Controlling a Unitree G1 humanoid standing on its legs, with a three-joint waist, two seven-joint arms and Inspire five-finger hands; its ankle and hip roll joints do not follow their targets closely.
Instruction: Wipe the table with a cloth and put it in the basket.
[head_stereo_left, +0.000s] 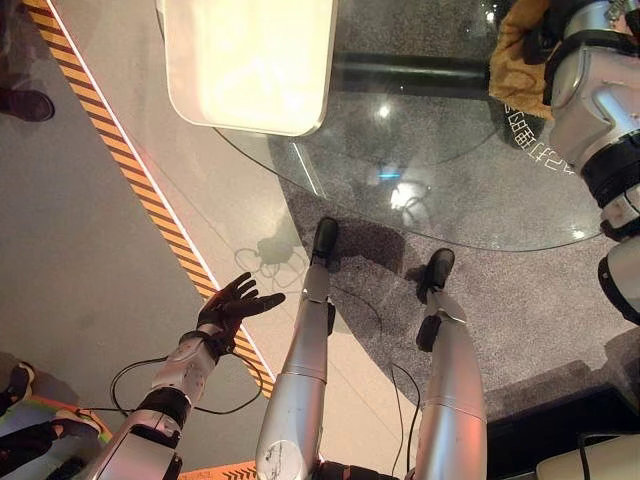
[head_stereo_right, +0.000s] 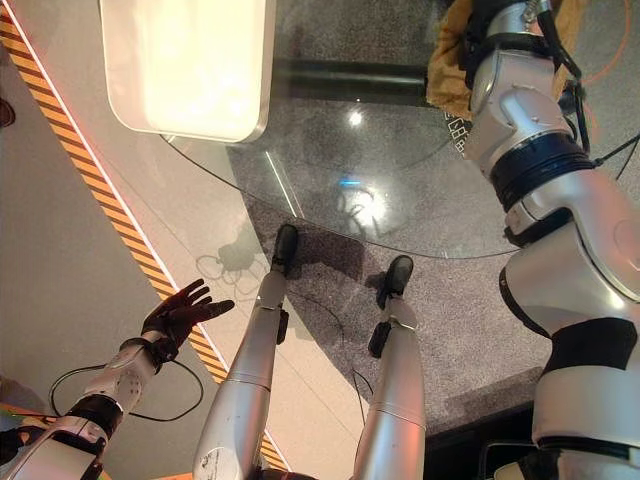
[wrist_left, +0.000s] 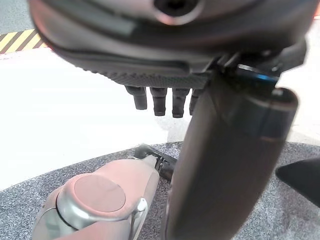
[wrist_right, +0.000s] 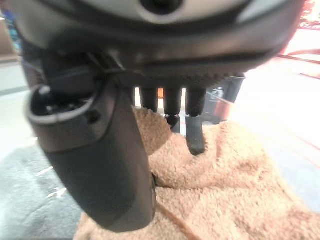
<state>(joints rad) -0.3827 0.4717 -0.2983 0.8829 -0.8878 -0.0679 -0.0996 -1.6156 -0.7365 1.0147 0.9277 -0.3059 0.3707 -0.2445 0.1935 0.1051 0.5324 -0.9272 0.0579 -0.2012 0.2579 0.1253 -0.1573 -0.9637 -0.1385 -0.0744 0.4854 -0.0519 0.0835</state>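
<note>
A tan fluffy cloth lies on the far right part of the round glass table, also seen as the cloth. My right hand is over it, and its straight fingers press down into the pile while the thumb stands beside them. My left hand hangs low at the left, off the table and above the floor, fingers spread and holding nothing. In its wrist view the left fingers stick out straight.
A pale rounded rectangular tub overlaps the table's far left edge. Yellow-black striped tape runs diagonally across the floor on the left. Grey carpet lies under the table. A person's dark shoe stands at the far left.
</note>
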